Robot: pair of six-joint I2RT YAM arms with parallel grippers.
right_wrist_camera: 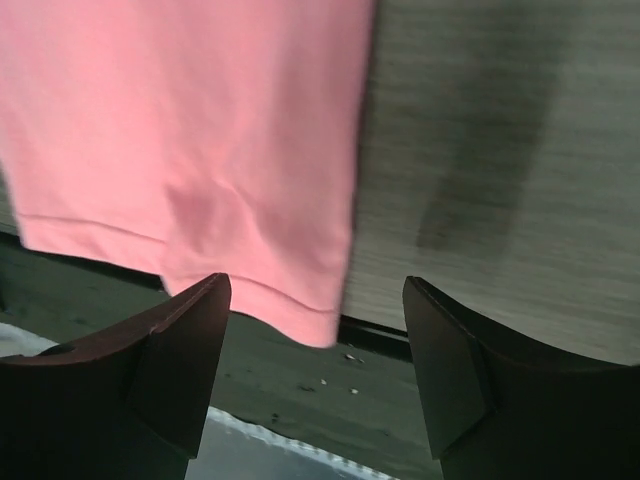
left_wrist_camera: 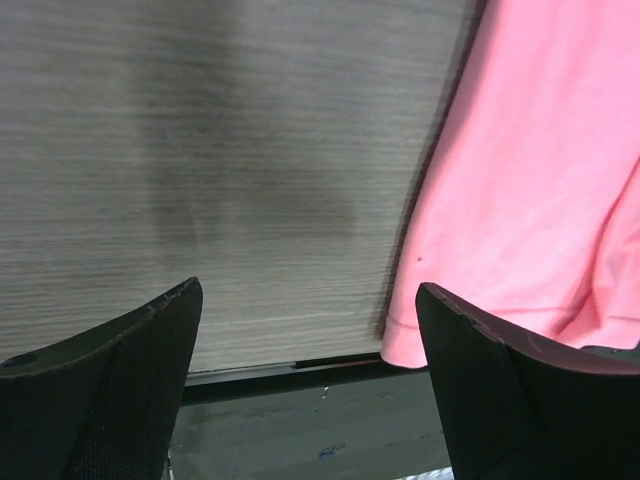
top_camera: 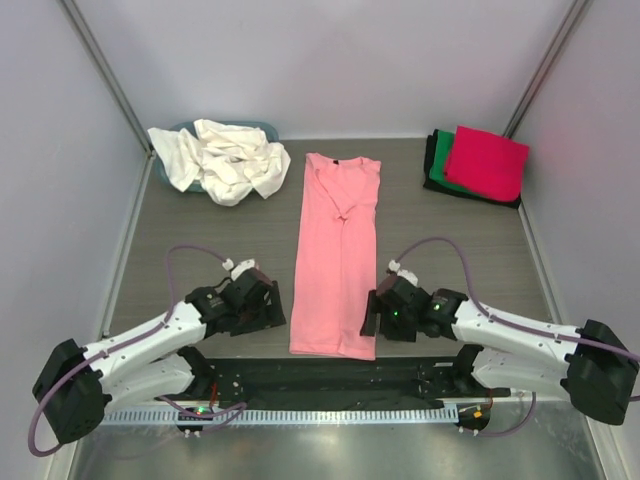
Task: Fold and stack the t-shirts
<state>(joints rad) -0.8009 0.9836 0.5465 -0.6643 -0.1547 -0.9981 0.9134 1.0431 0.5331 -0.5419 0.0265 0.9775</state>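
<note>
Between the parted jaws of my left gripper [left_wrist_camera: 308, 290] shows grey table [left_wrist_camera: 200, 150]; my right gripper [right_wrist_camera: 315, 282], slightly less open, hovers at a hem corner of the salmon pink t-shirt [top_camera: 337, 255], a long folded strip reaching the near edge.

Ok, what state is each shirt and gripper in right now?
Pink t-shirt: folded lengthwise into a strip, lying flat.
White t-shirts: crumpled heap over the tub.
Red, green and black t-shirts: folded, stacked, red on top.
Left gripper: open, empty.
Right gripper: open, empty.
</note>
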